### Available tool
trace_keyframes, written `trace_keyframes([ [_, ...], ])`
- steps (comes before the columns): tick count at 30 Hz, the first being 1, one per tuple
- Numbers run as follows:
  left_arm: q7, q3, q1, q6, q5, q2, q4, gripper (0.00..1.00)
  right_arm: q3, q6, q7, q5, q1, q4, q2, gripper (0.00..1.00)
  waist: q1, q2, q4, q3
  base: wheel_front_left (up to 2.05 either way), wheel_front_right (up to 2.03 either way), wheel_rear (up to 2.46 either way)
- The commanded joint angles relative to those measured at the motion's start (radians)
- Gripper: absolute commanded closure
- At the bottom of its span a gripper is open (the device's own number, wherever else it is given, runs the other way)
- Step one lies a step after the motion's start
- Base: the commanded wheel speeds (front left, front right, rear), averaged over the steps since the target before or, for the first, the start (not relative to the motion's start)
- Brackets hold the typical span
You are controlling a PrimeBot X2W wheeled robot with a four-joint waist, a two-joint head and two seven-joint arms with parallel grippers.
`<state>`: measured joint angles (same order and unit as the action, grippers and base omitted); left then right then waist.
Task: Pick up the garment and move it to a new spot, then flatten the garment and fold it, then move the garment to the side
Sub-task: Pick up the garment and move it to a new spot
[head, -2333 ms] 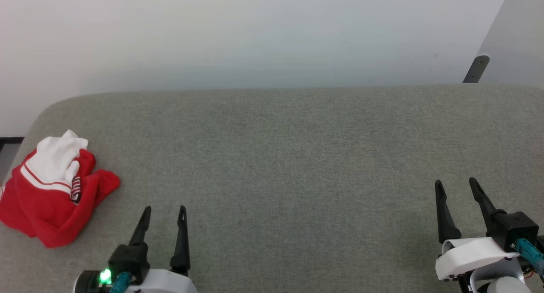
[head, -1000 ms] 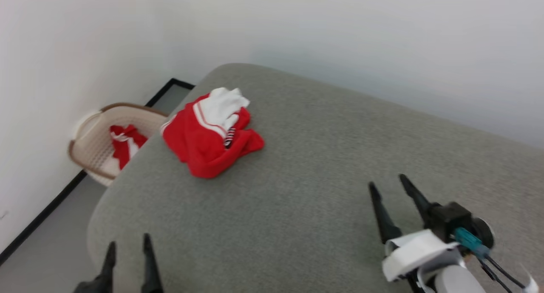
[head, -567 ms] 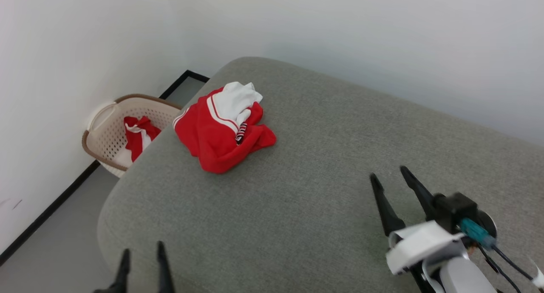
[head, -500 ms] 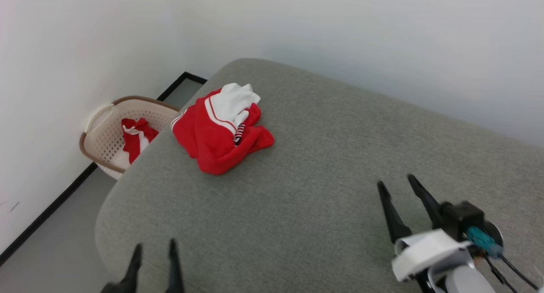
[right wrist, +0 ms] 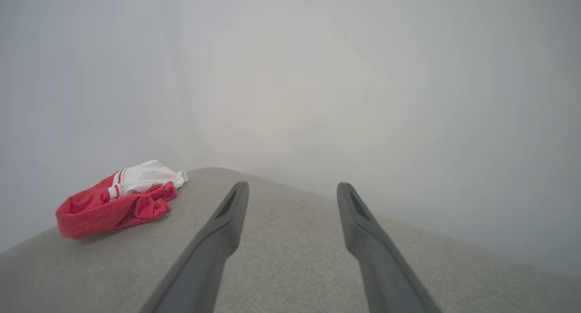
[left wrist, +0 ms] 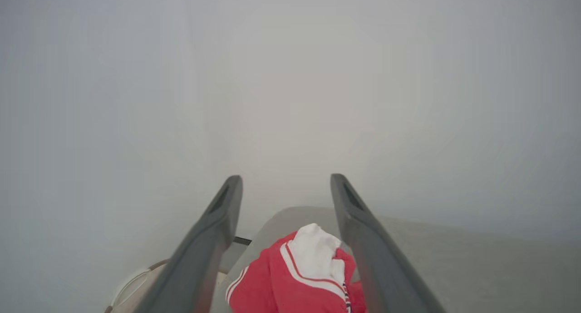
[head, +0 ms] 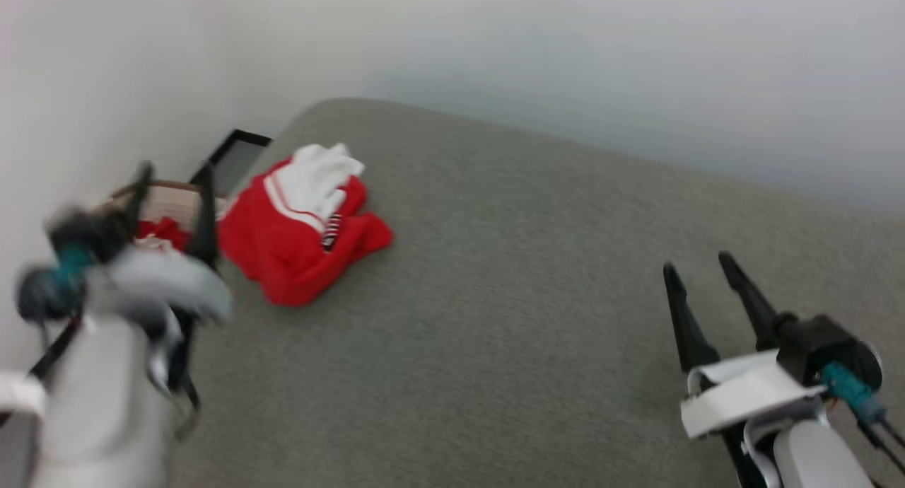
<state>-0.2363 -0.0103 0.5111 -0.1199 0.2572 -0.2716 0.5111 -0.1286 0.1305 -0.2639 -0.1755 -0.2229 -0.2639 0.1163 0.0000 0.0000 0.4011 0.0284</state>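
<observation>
Head view. Centre left: the garment (head: 297,226), a crumpled red T-shirt with a white sleeve, on the grey upholstered surface (head: 495,297). Left edge: my blurred left gripper (head: 177,168), jaws spread, empty, fronting a beige brown-rimmed basket (head: 159,187) containing red cloth (head: 164,230). Lower right: my right gripper (head: 696,263), spread, empty.
</observation>
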Motion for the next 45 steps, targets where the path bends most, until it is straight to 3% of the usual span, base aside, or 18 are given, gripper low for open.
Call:
trace_keyframes([
  [1,0.046,-0.008,0.084,-0.006,0.037,-0.022,0.071,0.00,-0.002,0.000,-0.001,-0.002,-0.036,0.012,0.006,0.00,0.0000,0.0000,-0.218,0.215,0.00,0.00,0.00],
  [9,0.355,-0.032,0.372,-0.011,0.143,-0.197,0.418,0.00,-0.031,0.000,-0.001,-0.003,-0.097,0.045,-0.002,0.00,0.0000,0.0000,-0.368,0.326,0.00,0.00,0.00],
  [13,0.472,-0.025,0.438,-0.011,0.164,-0.238,0.506,0.00,-0.022,0.000,-0.001,-0.005,-0.093,0.063,-0.007,0.00,0.0000,0.0000,-0.392,0.349,0.00,0.00,0.00],
  [22,0.807,-0.008,0.502,0.023,0.188,-0.261,0.729,0.00,-0.043,0.000,-0.001,0.039,-0.073,0.098,-0.013,0.00,0.0000,0.0000,-0.406,0.382,0.00,0.00,0.00],
  [27,0.837,-0.002,0.479,0.021,0.198,-0.241,0.755,0.02,-0.066,0.000,-0.001,0.048,-0.079,0.116,-0.017,0.00,0.0000,0.0000,-0.405,0.385,0.00,0.00,0.00],
  [28,0.842,-0.001,0.469,0.017,0.203,-0.232,0.759,0.24,-0.069,0.000,-0.001,0.048,-0.076,0.118,-0.017,0.00,0.0000,0.0000,-0.405,0.382,0.00,0.00,0.00],
  [30,0.858,0.006,0.444,0.003,0.212,-0.216,0.767,0.46,-0.079,0.000,-0.001,0.048,-0.070,0.119,-0.018,0.00,0.0000,0.0000,-0.406,0.371,0.00,0.00,0.00],
  [31,0.854,0.002,0.434,0.000,0.219,-0.211,0.770,0.65,-0.084,0.000,-0.001,0.047,-0.069,0.119,-0.018,0.00,0.0000,0.0000,-0.407,0.362,0.00,0.00,0.00],
  [32,0.841,-0.005,0.427,-0.002,0.227,-0.212,0.771,1.00,-0.089,0.000,-0.001,0.044,-0.067,0.121,-0.019,0.00,0.0000,0.0000,-0.408,0.353,0.00,0.00,0.00],
  [40,0.656,0.002,0.426,0.000,0.207,-0.312,0.729,1.00,-0.098,0.000,-0.001,0.025,-0.037,0.100,-0.030,0.00,0.0000,0.0000,-0.400,0.239,0.00,0.00,0.00],
  [45,0.511,0.040,0.454,0.011,0.160,-0.340,0.693,1.00,-0.093,0.000,-0.001,0.016,-0.011,0.087,-0.037,0.00,0.0000,0.0000,-0.379,0.166,0.00,0.00,0.00],
])
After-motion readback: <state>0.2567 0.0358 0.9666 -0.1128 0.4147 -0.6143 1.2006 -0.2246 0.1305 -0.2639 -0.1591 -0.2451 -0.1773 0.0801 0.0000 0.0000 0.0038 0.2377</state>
